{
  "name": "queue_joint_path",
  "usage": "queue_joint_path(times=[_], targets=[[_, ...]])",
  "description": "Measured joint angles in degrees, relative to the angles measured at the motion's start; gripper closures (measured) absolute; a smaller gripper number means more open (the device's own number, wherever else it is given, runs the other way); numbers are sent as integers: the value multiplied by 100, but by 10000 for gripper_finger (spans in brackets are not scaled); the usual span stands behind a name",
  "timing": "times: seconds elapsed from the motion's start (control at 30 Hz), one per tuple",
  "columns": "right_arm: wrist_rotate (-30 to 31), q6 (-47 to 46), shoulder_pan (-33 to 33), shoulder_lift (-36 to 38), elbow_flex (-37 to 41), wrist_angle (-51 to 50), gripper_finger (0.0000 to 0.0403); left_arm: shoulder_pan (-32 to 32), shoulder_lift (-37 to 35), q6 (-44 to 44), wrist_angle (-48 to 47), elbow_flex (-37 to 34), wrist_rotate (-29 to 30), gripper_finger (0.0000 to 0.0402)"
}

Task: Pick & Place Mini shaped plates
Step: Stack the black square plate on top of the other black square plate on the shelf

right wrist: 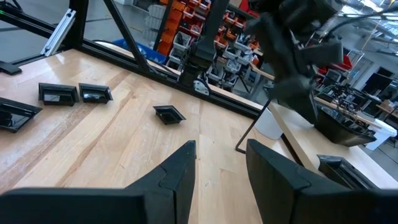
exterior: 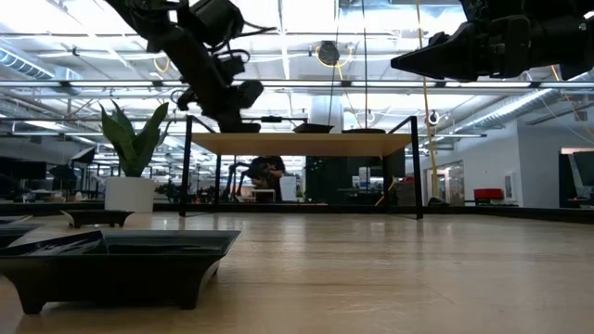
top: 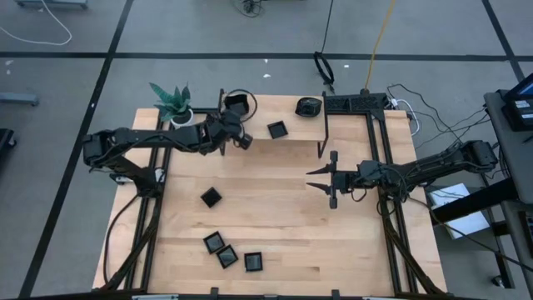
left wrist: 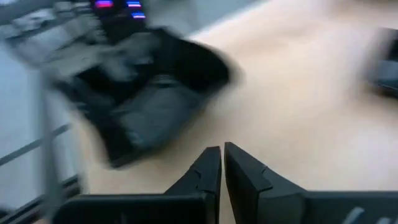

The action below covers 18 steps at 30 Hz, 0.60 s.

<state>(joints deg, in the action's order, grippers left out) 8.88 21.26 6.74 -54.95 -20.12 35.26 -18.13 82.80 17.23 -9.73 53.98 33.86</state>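
Several mini shaped plates, small, black and glossy, lie flat on the wooden table (top: 350, 242). One (top: 211, 197) lies left of centre, three (top: 227, 255) sit near the front edge, and one (top: 276, 129) is at the far middle. A dark round dish (top: 238, 104) sits at the far edge. My left gripper (top: 246, 140) (left wrist: 222, 149) hovers shut to the left of the far plate, and it holds nothing. My right gripper (top: 310, 178) (right wrist: 221, 149) hangs open at mid-table, pointing toward the table's left, with nothing between its fingers.
A potted green plant (top: 174, 103) stands at the far left corner. A black metal frame (top: 350, 112) and a dark object (top: 308, 106) are at the far right. One plate (exterior: 111, 264) lies close in front of the low camera.
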Motion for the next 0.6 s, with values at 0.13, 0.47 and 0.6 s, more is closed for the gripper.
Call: queue_joint_path(times=[0.13, 0.47, 0.6], targets=[[0, 0, 0, 2, 0, -57, 271, 409, -365, -518, -130, 2, -799, 397], [0, -70, 0, 2, 0, -79, 271, 2169, -1043, 2167, -3073, 2, -1422, 354], [0, -107, 0, 2, 0, -75, 271, 2813, -739, 3985, -4260, -11, -1579, 316]])
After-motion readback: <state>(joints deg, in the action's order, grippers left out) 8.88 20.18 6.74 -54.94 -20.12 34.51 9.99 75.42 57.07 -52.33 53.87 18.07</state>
